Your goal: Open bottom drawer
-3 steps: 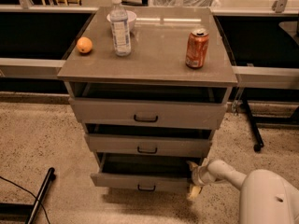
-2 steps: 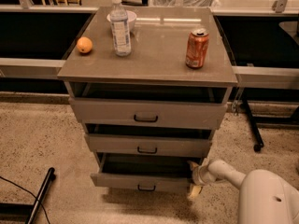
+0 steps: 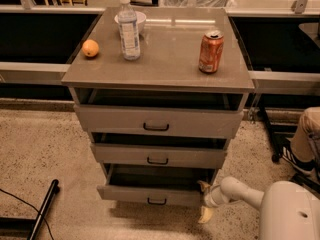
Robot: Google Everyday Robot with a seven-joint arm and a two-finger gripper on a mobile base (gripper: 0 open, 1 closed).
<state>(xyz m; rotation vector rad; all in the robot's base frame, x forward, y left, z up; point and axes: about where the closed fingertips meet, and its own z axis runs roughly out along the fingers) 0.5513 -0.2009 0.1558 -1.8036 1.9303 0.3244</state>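
Note:
The bottom drawer (image 3: 125,192) is the lowest of three grey drawers in the cabinet, with a small dark pull handle (image 3: 157,201). It stands pulled out a little, with a dark gap above its front panel. My gripper (image 3: 204,200) is at the right end of that front panel, on a white arm coming in from the lower right. Its two yellowish fingers are spread apart, one (image 3: 202,186) above the panel's corner and one (image 3: 205,215) below it. It holds nothing that I can see.
The top drawer (image 3: 156,121) and middle drawer (image 3: 158,156) also stand slightly open. On the cabinet top are an orange (image 3: 90,48), a water bottle (image 3: 128,28), a white bowl (image 3: 140,19) and a red can (image 3: 210,52). A dark bar (image 3: 44,209) lies on the floor at left. A person's leg and shoe (image 3: 300,149) are at right.

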